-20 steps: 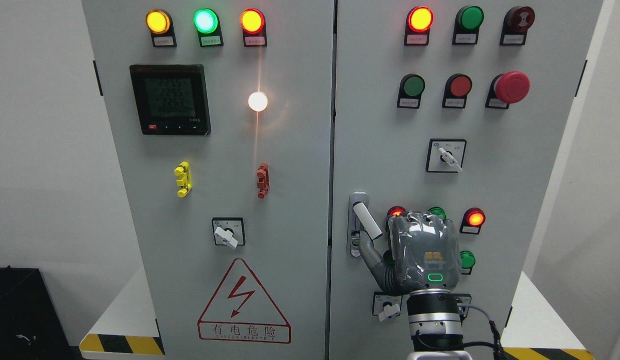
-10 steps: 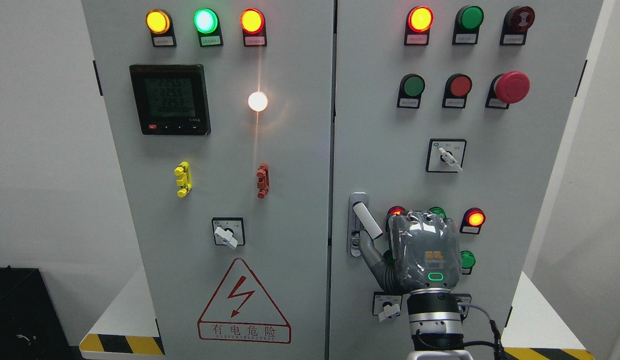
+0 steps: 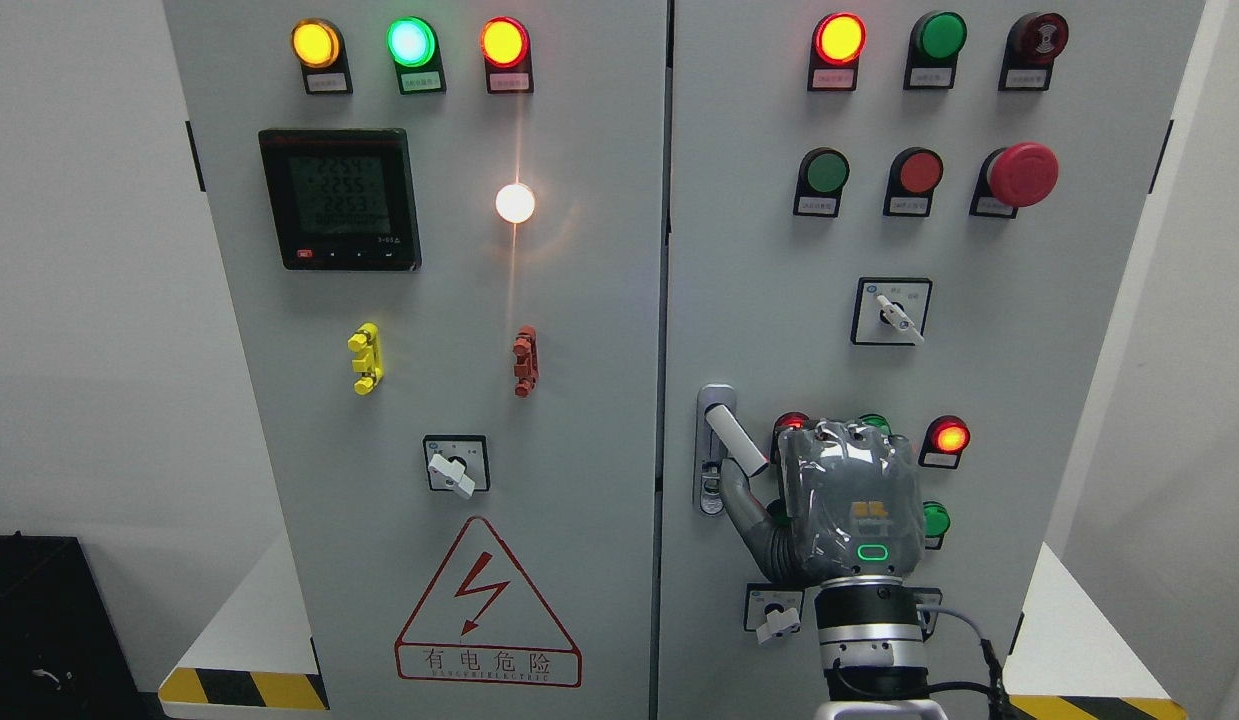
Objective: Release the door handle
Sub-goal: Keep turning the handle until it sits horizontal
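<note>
A grey two-door electrical cabinet (image 3: 579,330) fills the head view, standing on a white platform (image 3: 249,620) edged with yellow-and-black hazard tape, with a pale wall on either side. On the left door (image 3: 429,300) sit three lit indicator lamps along the top, a dark digital meter (image 3: 340,198), a glowing white lamp (image 3: 515,203), a yellow clip (image 3: 365,359), a red clip (image 3: 525,361), a rotary selector switch (image 3: 455,465) and a red-bordered triangular lightning warning sign (image 3: 487,605). The right door (image 3: 929,330) carries further lamps and push buttons, a red mushroom-head emergency stop (image 3: 1021,174) and another selector switch (image 3: 893,312). The robot's right hand (image 3: 847,505), grey and wrapped in clear film, rises from the bottom edge on a metal wrist and is seen from the back, pressed close to the lower part of the right door. The white door handle (image 3: 735,440) sits at the left edge of the right door, swung out of its metal latch plate (image 3: 713,450) and slanting down toward the right. Its lower end lies just beside the hand's upper left corner; the thumb (image 3: 745,515) reaches up and left beneath the handle, its tip at the latch plate. The remaining fingers are hidden behind the back of the hand, so whether they clasp the handle or have let go cannot be told from this view.
</note>
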`<state>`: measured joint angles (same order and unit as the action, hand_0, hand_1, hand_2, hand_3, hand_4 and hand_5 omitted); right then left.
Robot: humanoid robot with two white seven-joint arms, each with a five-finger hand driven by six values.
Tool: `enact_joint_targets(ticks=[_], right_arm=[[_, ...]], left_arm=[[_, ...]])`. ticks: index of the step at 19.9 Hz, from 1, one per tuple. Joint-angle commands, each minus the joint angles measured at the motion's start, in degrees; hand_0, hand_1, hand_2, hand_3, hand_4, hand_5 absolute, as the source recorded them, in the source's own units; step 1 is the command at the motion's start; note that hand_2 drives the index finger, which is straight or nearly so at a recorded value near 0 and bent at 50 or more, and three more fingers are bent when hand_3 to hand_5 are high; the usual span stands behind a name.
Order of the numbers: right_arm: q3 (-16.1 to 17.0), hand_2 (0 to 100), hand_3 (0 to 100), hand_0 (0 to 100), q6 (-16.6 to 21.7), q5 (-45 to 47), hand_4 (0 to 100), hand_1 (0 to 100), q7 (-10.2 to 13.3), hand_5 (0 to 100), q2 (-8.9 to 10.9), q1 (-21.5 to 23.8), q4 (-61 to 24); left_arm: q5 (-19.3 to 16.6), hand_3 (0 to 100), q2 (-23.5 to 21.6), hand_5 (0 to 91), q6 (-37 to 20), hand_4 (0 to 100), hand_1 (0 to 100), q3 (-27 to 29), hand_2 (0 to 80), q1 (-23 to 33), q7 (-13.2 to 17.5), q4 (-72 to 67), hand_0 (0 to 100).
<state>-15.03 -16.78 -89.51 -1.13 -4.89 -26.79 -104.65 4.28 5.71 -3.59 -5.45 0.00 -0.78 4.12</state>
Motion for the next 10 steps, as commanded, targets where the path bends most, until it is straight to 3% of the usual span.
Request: enact_joint_targets(ticks=[1, 10], right_arm=[[0.0, 94, 100, 48, -0.01, -0.05, 100, 39, 0.16, 100, 0.23, -0.02, -0.03], [0.35, 94, 100, 48, -0.01, -0.67, 100, 39, 0.16, 100, 0.23, -0.02, -0.38]], left_arm=[[0.03, 0, 0.0, 0.0, -0.01, 0, 56, 0.0, 0.0, 0.97, -0.01, 0.02, 12], [0.03, 0, 0.0, 0.0, -0.01, 0, 56, 0.0, 0.0, 0.97, -0.01, 0.02, 12]])
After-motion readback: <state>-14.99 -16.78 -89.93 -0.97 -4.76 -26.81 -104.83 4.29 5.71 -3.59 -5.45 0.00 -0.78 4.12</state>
